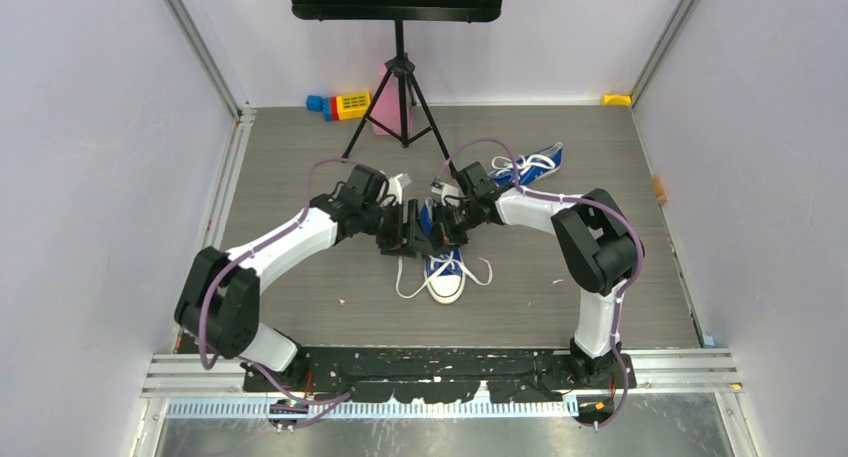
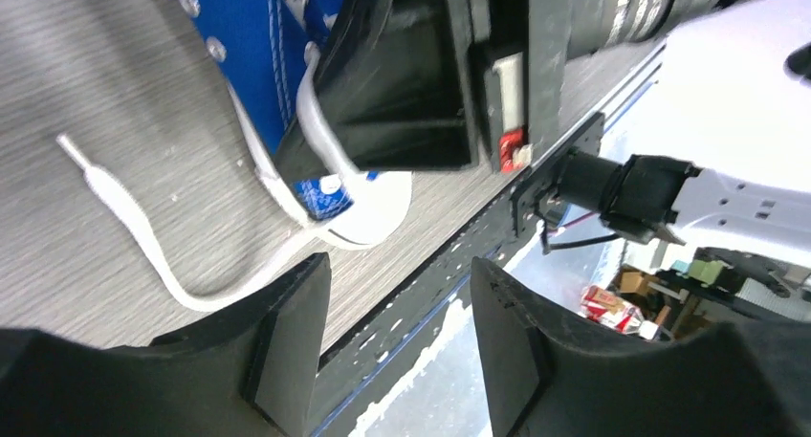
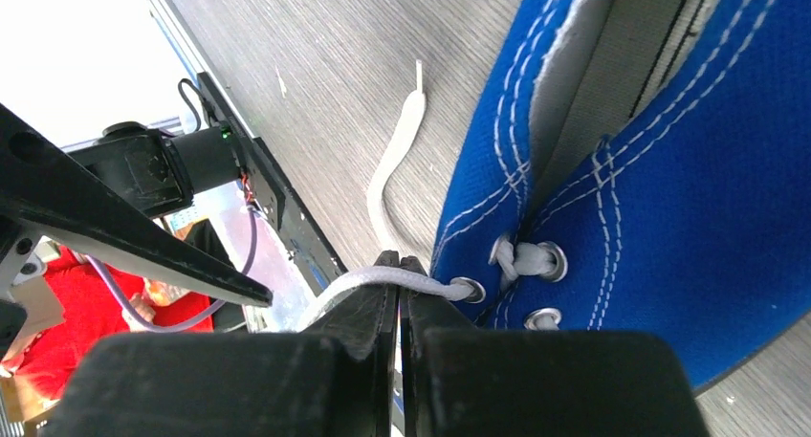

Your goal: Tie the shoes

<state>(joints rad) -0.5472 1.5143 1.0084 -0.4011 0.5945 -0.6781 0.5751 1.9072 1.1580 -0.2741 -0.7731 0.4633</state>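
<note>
One blue sneaker with a white toe cap lies at the table's middle, toe toward the arm bases, its white laces loose on both sides. The second blue sneaker lies on its side at the back right. Both grippers meet over the near sneaker's lace area. My left gripper is open and empty; in the left wrist view its jaws stand apart above the toe cap and a loose lace. My right gripper is shut on a white lace that runs out of an eyelet in the blue canvas.
A black tripod stand holds a dark panel at the back centre, with a pink object behind its legs. Coloured toy blocks lie at the back left and a yellow item in the back right corner. White walls close in both sides.
</note>
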